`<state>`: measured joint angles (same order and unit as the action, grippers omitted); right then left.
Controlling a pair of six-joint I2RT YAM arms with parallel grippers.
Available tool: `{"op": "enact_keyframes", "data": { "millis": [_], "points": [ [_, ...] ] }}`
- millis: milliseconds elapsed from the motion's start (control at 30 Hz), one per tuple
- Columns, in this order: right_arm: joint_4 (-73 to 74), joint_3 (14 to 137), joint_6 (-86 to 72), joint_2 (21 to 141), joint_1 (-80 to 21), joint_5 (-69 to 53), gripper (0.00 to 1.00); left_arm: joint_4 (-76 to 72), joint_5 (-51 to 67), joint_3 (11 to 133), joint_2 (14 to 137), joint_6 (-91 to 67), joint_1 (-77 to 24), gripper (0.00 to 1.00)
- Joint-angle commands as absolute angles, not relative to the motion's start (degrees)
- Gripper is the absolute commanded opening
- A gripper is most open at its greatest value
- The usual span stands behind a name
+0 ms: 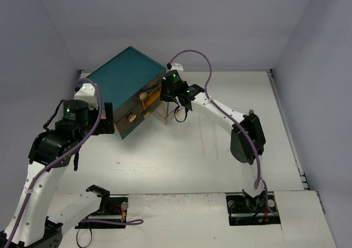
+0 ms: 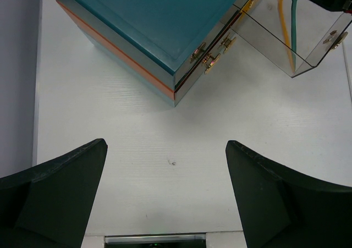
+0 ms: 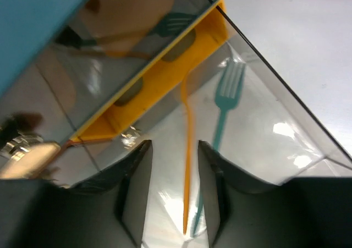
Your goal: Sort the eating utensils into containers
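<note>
The teal chest point(image 1: 127, 77) stands at the back left of the table, and its top shows in the left wrist view point(image 2: 154, 17). One clear drawer point(image 1: 165, 115) is pulled out to the right; it also shows in the left wrist view point(image 2: 313, 39). In it lie an orange-gold utensil point(image 3: 188, 149) and a teal fork point(image 3: 226, 94). My right gripper point(image 3: 174, 144) is open, its fingers held above the orange handle inside the drawer without closing on it; from above it point(image 1: 176, 100) hangs over the drawer. My left gripper point(image 2: 165, 144) is open and empty above bare table, short of the chest's near corner.
Closed drawers with gold knobs point(image 2: 212, 61) face front right on the chest. Two faint clear utensil-like streaks point(image 1: 212, 138) lie on the table right of the open drawer. Grey walls close in the table on the left, back and right.
</note>
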<state>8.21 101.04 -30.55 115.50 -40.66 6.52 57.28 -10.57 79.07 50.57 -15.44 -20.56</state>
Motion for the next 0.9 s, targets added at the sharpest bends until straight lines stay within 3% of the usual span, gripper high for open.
{"op": "enact_keyframes", "data": {
  "millis": [0, 200, 500, 733, 867],
  "points": [
    [5.23, 97.79, -28.56, 106.05, -40.49, 12.98, 0.42, 55.84, -10.96, 80.77, 50.86, -15.59, -20.21, 0.88],
    [8.02, 88.35, -26.33, 96.19, -34.16, 17.25, 0.48, 55.80, -10.35, 80.77, 51.25, -15.64, -20.22, 0.88],
    [9.67, 70.38, -23.39, 86.42, -12.32, 16.46, 0.48, 55.72, -9.15, 80.77, 52.03, -15.29, -20.21, 0.88],
    [9.49, 64.53, -23.21, 88.77, 2.87, 9.74, 0.44, 55.64, -8.88, 80.34, 52.29, -15.29, -20.21, 0.88],
    [9.21, 65.77, -20.79, 93.14, 6.18, 7.79, 0.41, 55.63, -8.70, 80.32, 52.38, -15.37, -20.22, 0.87]
  ]
}}
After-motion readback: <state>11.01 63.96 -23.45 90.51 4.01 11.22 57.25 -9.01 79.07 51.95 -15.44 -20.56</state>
